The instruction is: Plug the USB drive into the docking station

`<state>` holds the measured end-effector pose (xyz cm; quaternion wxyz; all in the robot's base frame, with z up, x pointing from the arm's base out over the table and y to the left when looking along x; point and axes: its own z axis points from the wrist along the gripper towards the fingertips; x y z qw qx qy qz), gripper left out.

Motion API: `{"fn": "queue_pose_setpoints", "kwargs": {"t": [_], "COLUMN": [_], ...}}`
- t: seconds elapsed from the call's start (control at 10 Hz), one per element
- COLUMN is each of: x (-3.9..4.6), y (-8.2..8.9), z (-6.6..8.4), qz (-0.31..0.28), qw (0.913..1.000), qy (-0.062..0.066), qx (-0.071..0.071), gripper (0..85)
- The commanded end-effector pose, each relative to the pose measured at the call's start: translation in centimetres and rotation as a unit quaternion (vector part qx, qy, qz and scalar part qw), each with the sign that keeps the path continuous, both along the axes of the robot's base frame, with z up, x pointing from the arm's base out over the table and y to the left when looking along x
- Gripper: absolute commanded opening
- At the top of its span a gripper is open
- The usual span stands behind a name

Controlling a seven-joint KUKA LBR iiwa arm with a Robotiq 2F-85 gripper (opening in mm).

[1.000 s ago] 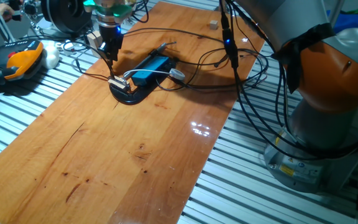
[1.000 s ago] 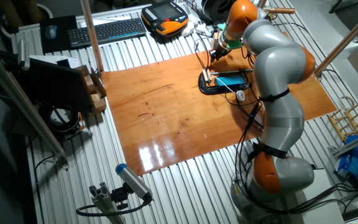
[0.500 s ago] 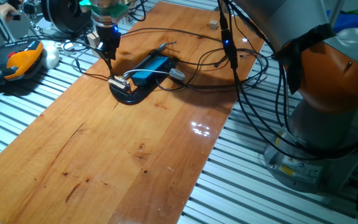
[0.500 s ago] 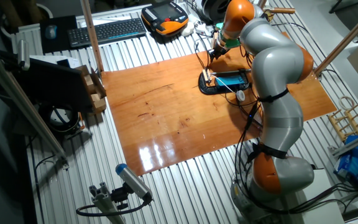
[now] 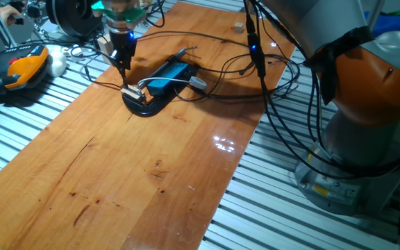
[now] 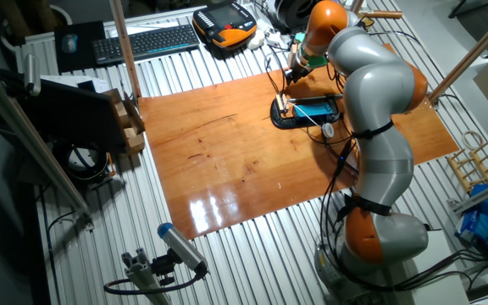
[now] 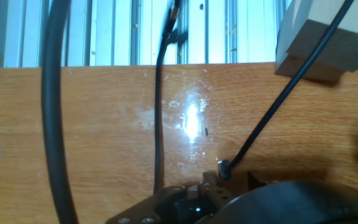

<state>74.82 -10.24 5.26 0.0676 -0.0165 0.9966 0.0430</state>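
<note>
docking station (image 5: 167, 78) on wooden board (image 5: 137, 167), blue top up, long axis running from near-left end toward far right | my gripper (image 5: 122, 67) hangs above its near-left end, where a silvery plug sits | jaws: cannot tell; USB drive not made out

A dock (image 5: 168, 78) is seen on a base (image 5: 148, 105), set on the board (image 5: 151, 173), toward the board's far left part in one fixed view. The gripper (image 5: 122, 64) is held above and just behind the base's left end, apart from it. Cables (image 5: 228, 69) are spread across the board right of the dock. A pendant (image 5: 19, 66) is laid off the board, to its left, on the slatted table (image 5: 269, 201). In the other fixed view, a keyboard (image 6: 142, 41) is placed left of the pendant (image 6: 225, 19). The robot base (image 5: 356, 160) is placed right of the board.
</note>
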Motion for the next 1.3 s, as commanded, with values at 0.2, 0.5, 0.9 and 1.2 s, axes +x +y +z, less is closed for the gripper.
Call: {"fn": "queue_pose_setpoints", "kwargs": {"t": [0.2, 0.5, 0.9, 1.2], "x": [-0.07, 0.02, 0.23, 0.38], "y": [0.01, 0.1, 0.21, 0.18], "z": [-0.26, -0.43, -0.73, -0.7], "qz": [0.0, -0.001, 0.001, 0.002], "qw": [1.0, 1.0, 0.9999, 0.9999], "qy": [0.003, 0.006, 0.009, 0.014], "qx": [0.003, 0.007, 0.009, 0.008], "gripper": [34.0, 34.0, 34.0, 34.0]}}
